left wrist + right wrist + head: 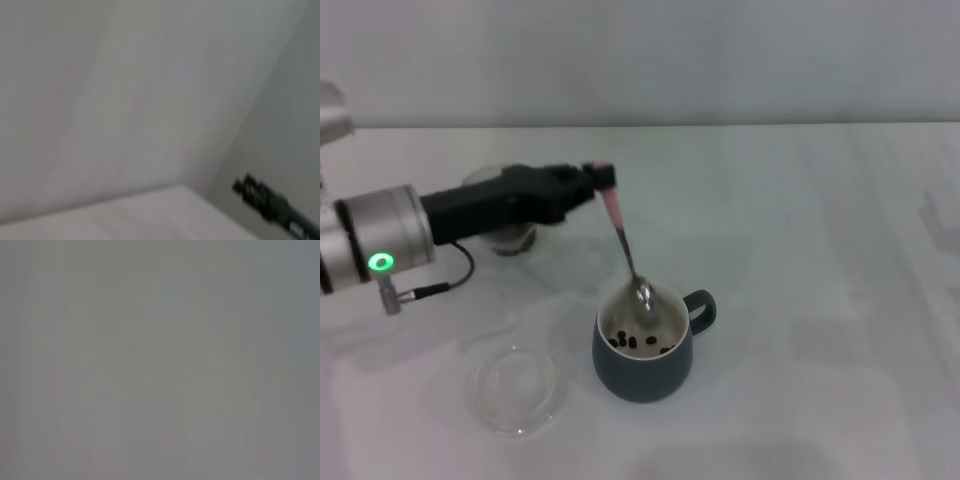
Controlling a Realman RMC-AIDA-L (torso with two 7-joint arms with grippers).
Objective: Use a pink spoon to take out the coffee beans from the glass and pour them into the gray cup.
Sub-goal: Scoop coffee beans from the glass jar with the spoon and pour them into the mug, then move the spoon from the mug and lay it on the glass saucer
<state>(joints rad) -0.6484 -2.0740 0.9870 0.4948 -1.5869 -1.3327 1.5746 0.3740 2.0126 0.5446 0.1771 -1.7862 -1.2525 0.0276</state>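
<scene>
Head view: the left gripper (600, 180) reaches in from the left above the white counter (820, 250) and is clenched on the pale handle of the pink spoon (625, 245). The spoon hangs steeply downward, its handle uppermost and its metal bowl lowered to the rim of the gray cup (645, 350), at the far side of the cup's mouth. The cup stands upright near the middle of the counter with its loop handle turned to the right, and a few of the coffee beans (638, 343) lie on its cream inside. The glass (510, 235) stands behind the left arm, well apart from the cup and largely hidden by it, so its contents cannot be made out. A shallow clear dish (517, 388) rests on the counter near the cup, on its left and nearer the robot. The right arm does not appear. Left wrist view: pale surfaces only, with a dark elongated object (270, 205) at one corner, the right arm's gripper; none of the task's things are visible. Right wrist view: a uniform gray field in which nothing can be distinguished.
</scene>
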